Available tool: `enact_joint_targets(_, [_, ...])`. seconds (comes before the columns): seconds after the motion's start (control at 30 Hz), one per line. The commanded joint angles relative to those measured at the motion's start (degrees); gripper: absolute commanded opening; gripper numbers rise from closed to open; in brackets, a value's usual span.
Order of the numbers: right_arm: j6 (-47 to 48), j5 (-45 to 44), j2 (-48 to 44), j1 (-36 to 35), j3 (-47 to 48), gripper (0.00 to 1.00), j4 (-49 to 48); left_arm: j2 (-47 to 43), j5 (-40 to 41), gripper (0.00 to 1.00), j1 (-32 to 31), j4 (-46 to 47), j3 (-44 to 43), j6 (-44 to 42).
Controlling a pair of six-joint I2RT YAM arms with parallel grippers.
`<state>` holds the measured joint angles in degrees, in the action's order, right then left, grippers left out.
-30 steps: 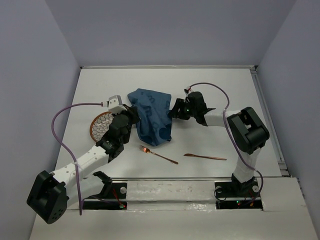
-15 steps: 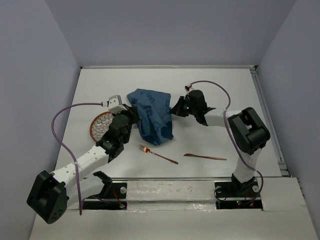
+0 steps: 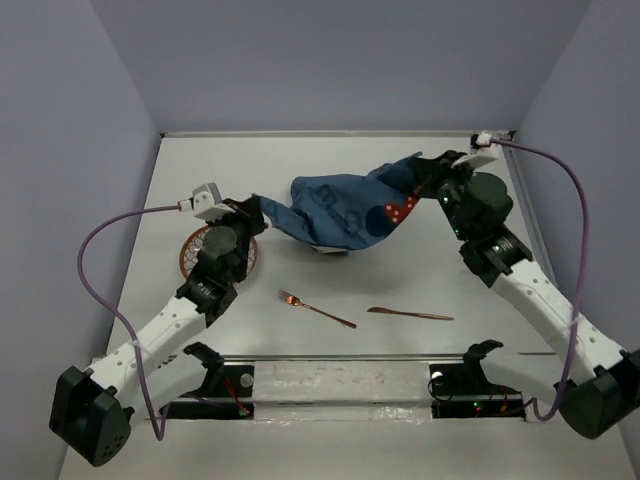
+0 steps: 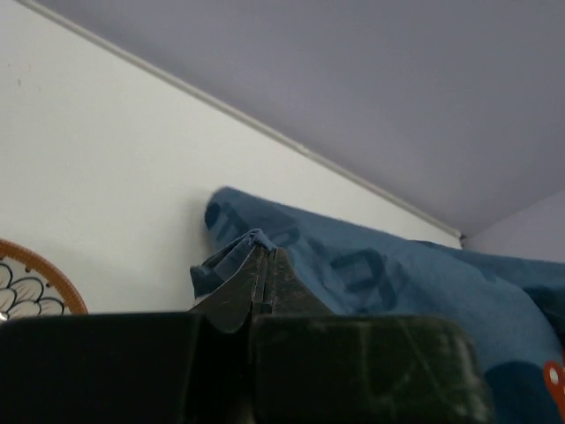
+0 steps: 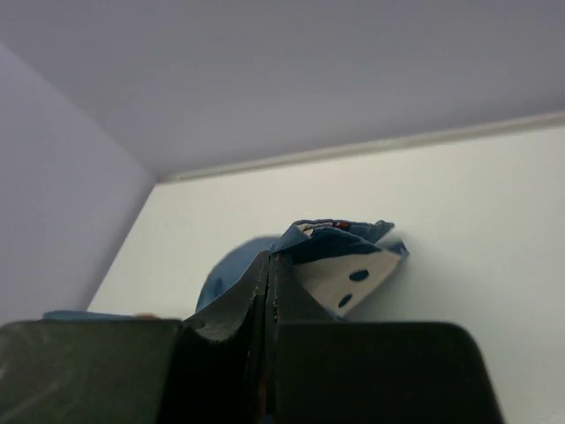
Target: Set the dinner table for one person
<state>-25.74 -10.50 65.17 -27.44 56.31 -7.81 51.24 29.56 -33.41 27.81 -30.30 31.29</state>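
Note:
A dark blue patterned cloth placemat (image 3: 340, 215) hangs stretched between my two grippers above the white dinner table (image 3: 300, 160). My left gripper (image 3: 258, 203) is shut on the cloth's left corner; in the left wrist view its closed tips (image 4: 265, 253) pinch a bunched fold of the placemat (image 4: 397, 274). At the back right, my right gripper (image 3: 418, 170) is shut on the other end. The right wrist view shows that gripper (image 5: 269, 258) clamping a crumpled corner of the placemat (image 5: 340, 265) with a white, dark-dotted print showing.
A round plate (image 3: 190, 255) with an orange rim lies partly under my left arm; its edge (image 4: 31, 283) shows in the left wrist view. A copper fork (image 3: 316, 309) and a copper knife (image 3: 410, 314) lie near the table's front edge.
My right gripper shut on the placemat's right side and swung up toward the back right. The cloth went from a heap to a stretched span. The left arm shifted slightly left.

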Motion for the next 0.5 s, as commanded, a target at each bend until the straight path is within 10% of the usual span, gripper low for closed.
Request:
enact_joint_targets(0.0, [6.05, -12.43, -6.97, 0.28, 2.3, 0.0, 7.28, -4.21, 1.99, 0.0, 1.06, 4.18, -7.04, -1.58])
enact_joint_targets(0.47, [11.84, -19.38, -9.19, 0.81, 9.59, 0.0, 11.25, 0.76, 0.24, 0.0, 2.64, 4.18, -15.3, -3.25])
